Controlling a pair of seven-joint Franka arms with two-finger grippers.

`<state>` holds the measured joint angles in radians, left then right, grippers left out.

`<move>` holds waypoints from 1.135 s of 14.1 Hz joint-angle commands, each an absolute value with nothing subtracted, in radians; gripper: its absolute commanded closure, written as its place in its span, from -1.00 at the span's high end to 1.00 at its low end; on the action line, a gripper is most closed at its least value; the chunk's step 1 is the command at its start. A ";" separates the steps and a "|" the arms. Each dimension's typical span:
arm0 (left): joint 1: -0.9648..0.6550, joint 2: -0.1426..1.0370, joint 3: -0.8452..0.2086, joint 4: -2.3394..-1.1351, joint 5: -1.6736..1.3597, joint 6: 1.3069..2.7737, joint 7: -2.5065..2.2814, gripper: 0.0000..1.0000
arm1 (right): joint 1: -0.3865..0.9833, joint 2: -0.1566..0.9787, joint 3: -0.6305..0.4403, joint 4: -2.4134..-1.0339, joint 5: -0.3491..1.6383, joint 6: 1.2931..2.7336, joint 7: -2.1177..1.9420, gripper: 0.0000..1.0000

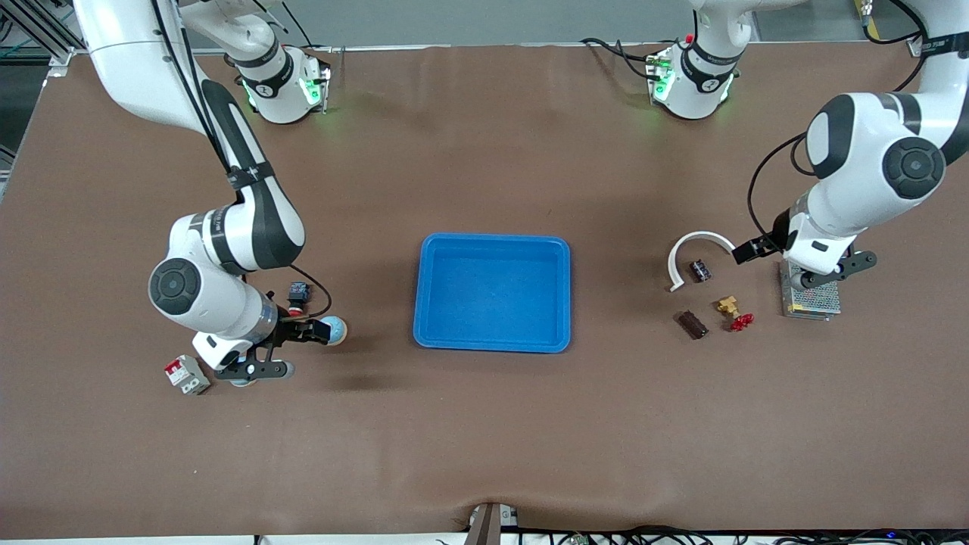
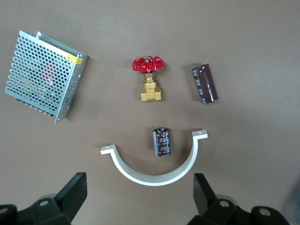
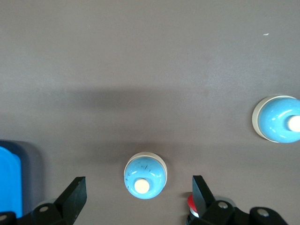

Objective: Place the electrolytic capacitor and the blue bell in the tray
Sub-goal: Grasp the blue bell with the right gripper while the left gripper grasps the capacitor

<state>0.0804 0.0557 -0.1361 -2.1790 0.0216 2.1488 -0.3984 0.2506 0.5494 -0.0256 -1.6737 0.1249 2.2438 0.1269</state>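
The blue tray (image 1: 492, 291) lies mid-table, empty; its edge shows in the right wrist view (image 3: 9, 183). A blue bell (image 1: 335, 330) stands toward the right arm's end. My right gripper (image 1: 280, 352) is open above it, and the bell (image 3: 144, 176) shows between the fingers, untouched (image 3: 139, 192). A second blue bell (image 1: 242, 378) (image 3: 279, 119) is partly hidden under that hand. A small black capacitor (image 1: 700, 270) (image 2: 161, 141) lies inside a white curved bracket (image 1: 693, 250) (image 2: 154, 168). A longer brown capacitor (image 1: 692, 324) (image 2: 205, 84) lies nearer the camera. My left gripper (image 1: 801, 261) (image 2: 139, 187) is open, empty, beside the bracket.
A brass valve with a red handle (image 1: 734, 312) (image 2: 149, 77) lies beside the brown capacitor. A grey mesh box (image 1: 811, 299) (image 2: 44, 75) sits under the left hand. A red push button (image 1: 297, 295) (image 3: 192, 202) and a grey-red breaker (image 1: 187, 374) lie near the bells.
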 commanded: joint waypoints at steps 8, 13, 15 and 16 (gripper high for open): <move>0.074 0.169 -0.143 -2.287 0.041 2.390 -0.595 0.45 | 0.295 0.434 -0.029 -1.937 0.129 2.427 0.089 1.00; 0.061 0.271 -0.156 -2.295 0.041 2.482 -0.683 0.17 | 0.296 0.443 -0.029 -1.970 0.129 2.502 0.087 1.00; 0.063 0.293 -0.155 -2.298 0.041 2.485 -0.689 0.18 | 0.298 0.449 -0.029 -1.970 0.129 2.529 0.087 1.00; 0.063 0.295 -0.155 -2.304 0.041 2.485 -0.689 0.21 | 0.302 0.460 -0.029 -1.968 0.129 2.540 0.087 1.00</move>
